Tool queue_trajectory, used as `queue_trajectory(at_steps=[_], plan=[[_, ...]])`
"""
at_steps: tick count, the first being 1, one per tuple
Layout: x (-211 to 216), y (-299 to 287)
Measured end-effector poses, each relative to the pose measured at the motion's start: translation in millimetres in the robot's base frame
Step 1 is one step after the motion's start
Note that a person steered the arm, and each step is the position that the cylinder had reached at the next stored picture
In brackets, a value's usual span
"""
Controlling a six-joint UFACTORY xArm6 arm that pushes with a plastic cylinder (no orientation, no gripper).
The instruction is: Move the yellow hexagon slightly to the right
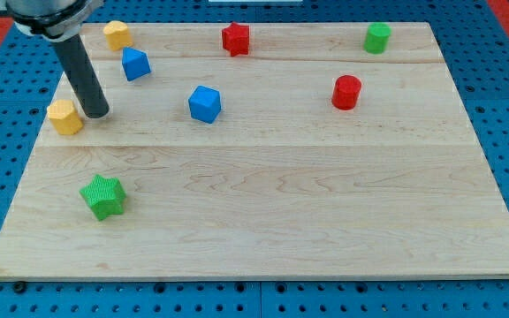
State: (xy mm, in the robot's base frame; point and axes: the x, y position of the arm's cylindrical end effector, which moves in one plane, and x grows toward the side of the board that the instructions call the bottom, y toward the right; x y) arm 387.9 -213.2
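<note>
A yellow block [64,117] that looks hexagonal sits near the board's left edge. My tip [96,115] stands on the board just to the right of it, close to or touching its right side. The dark rod rises from the tip toward the view's top left. A second yellow block [117,34] of unclear shape sits at the board's top left.
The wooden board [263,221] also holds a blue block [136,64] above right of my tip, a blue cube [205,103], a red star [235,38], a red cylinder [346,92], a green block [377,38] at top right and a green star [103,196] at lower left.
</note>
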Motion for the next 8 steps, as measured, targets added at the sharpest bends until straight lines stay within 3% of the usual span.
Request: queue_trajectory(at_steps=[1,2,4,6,8], plan=[[-19,41],[-26,34],[-26,-35],[-26,-41],[-44,-92]])
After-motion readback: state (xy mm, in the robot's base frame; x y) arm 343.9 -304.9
